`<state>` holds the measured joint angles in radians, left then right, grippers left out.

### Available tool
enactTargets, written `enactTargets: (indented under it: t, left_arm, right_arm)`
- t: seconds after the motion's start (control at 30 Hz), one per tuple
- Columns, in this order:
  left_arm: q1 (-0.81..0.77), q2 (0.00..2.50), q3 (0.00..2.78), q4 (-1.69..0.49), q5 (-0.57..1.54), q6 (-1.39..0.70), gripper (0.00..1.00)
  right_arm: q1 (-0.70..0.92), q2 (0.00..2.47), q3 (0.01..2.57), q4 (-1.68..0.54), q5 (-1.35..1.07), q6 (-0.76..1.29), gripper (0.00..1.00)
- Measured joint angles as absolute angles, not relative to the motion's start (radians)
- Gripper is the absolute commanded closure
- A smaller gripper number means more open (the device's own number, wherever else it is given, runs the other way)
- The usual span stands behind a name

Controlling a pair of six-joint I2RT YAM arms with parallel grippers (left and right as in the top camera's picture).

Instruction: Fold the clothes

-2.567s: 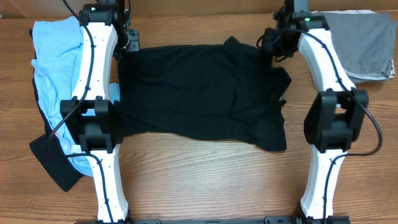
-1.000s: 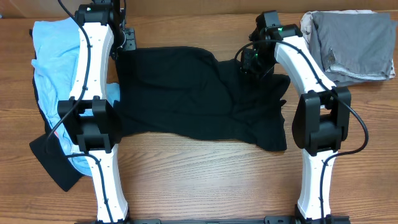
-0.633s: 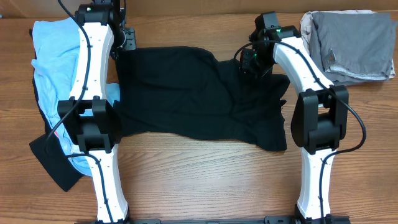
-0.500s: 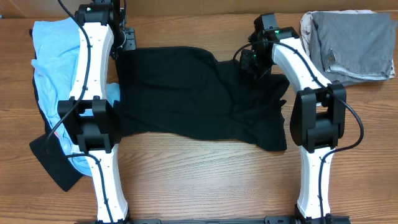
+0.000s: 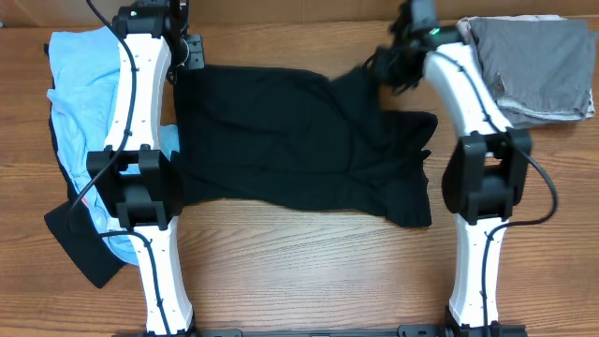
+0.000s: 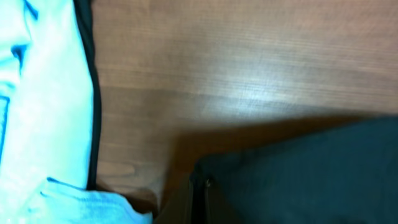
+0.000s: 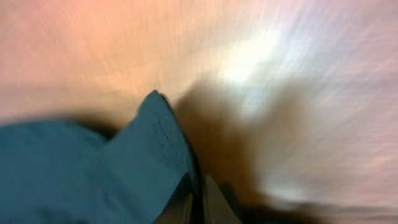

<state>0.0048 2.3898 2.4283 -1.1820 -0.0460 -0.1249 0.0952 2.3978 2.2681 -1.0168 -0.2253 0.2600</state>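
The plain black short-sleeved T-shirt [image 5: 299, 140] lies spread but rumpled on the wooden table [image 5: 299, 281], between the two arms. The left gripper [image 6: 199, 190] sits at the shirt's far left corner, its jaws pressed together and apparently pinching the black hem. The right gripper [image 7: 198, 194] is at the shirt's far right corner, its jaws likewise pressed together on a raised peak of the fabric; that view is blurred. A light blue garment [image 5: 75, 94] lies just left of the shirt, and a folded grey garment [image 5: 538, 65] lies well to its right.

Judgement: the step in hand is straightening the far edge for the first fold. The next move calls for both grippers to open and release that edge where it lies.
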Motion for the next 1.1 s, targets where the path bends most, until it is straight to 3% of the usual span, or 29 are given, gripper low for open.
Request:
enactTargets:
  t: [0.27, 0.57, 0.8, 1.1]
  left_arm:
    - [0.004, 2.391, 2.524, -1.151, -0.046, -0.125, 0.94]
    - [0.011, 2.391, 2.526, -1.168, -0.046, -0.125, 0.96]
    - [0.030, 2.391, 2.526, -1.295, -0.041, -0.107, 0.96]
    - [0.041, 2.391, 2.505, -1.392, -0.035, -0.038, 0.96]
  right_arm:
    - [-0.020, 2.397, 2.524, -1.103, -0.234, 0.178, 0.96]
    - [-0.017, 2.397, 2.629, -1.397, -0.245, 0.116, 0.96]
    - [-0.017, 2.392, 2.645, -1.625, -0.246, 0.090, 0.96]
    - [-0.017, 2.381, 2.555, -1.687, -0.229, 0.074, 0.96]
